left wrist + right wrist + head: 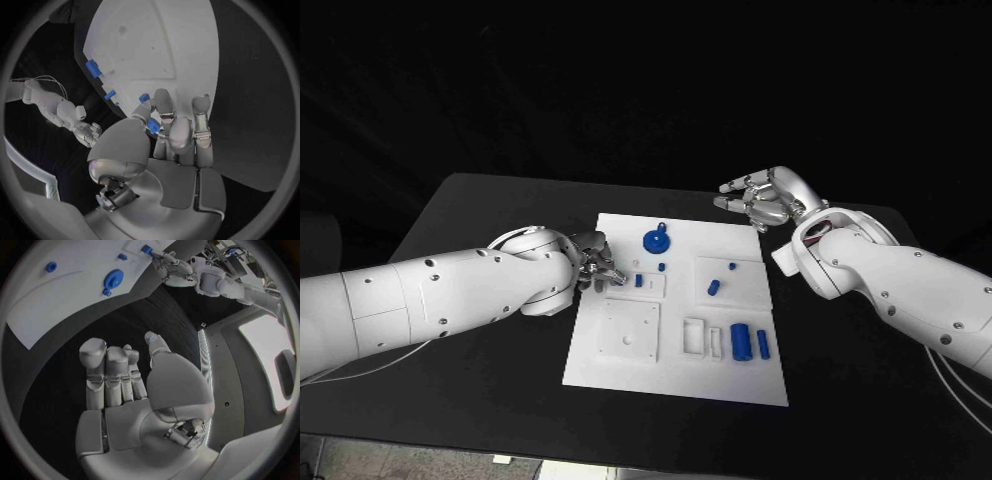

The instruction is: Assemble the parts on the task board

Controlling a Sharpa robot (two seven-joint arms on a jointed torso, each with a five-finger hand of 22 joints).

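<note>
Blue part pinched in left robot hand at task board nine o'clock edge. Right robot hand empty, fingers loosely apart, off board at one o'clock over black counter. Risk: thin pinch slipping, part dropping or tilting before seating.

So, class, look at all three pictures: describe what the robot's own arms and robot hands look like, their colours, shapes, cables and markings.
Both arms are smooth, rounded white shells dotted with small dark screw holes. Thin pale cables trail beneath each arm. The left robot hand and right robot hand are silver-grey metal, many-fingered, with segmented fingers, rounded pads and a broad domed thumb base. No lettering is legible.
</note>
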